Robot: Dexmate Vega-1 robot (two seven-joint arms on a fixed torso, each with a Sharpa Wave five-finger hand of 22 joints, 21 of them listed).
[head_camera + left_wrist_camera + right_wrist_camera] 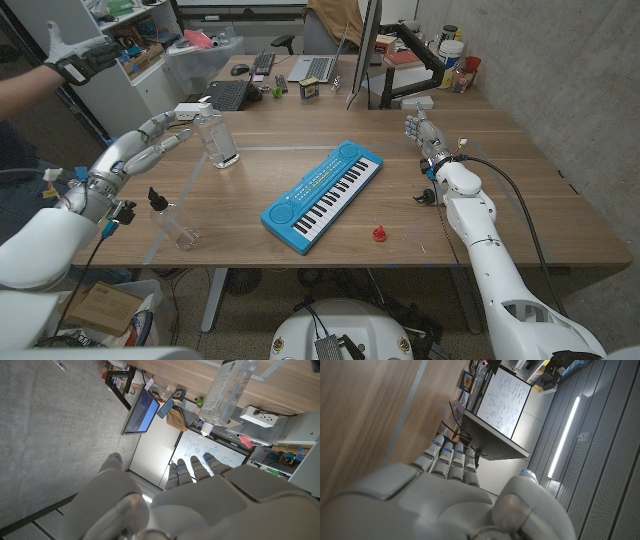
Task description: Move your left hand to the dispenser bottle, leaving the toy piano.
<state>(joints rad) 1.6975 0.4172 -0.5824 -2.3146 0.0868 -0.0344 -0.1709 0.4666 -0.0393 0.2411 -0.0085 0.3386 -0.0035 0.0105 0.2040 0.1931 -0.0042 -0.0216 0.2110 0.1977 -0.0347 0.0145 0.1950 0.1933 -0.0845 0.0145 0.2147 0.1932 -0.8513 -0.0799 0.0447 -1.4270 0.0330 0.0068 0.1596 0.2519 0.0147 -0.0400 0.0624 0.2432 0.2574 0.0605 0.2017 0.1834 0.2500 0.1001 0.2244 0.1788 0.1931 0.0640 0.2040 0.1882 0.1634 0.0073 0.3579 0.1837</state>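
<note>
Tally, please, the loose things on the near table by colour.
Clear: 2, bottle and dispenser bottle.
Blue: 1, toy piano.
Red: 1, small object.
Total: 4.

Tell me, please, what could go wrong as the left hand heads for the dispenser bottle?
The left hand is raised beside the clear upright bottle; swinging back could tip it. The dispenser bottle is slim, clear and close to the table edge, so a hard touch might knock it off. A person's gloved hand is near the arm's space.
</note>
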